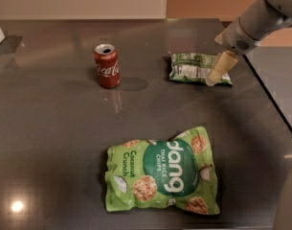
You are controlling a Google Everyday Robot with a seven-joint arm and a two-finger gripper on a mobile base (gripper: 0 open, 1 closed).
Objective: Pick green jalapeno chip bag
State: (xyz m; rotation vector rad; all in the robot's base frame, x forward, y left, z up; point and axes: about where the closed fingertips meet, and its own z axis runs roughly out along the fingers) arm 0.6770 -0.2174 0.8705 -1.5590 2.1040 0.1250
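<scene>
Entry: my gripper (213, 79) sits at about 2 o'clock in the camera view, its cream tip angled down over the right end of the green jalapeno chip bag (189, 68). Open or closed: open (actual contact with the bag is unclear). The bag lies flat on the dark table (50, 128) at roughly 1 o'clock, white label panel facing up. Red Coca-Cola can (107, 66) stands upright at 11 o'clock, well apart from the bag. Large light-green dang rice chips bag (162, 172) lies flat at 6 o'clock.
</scene>
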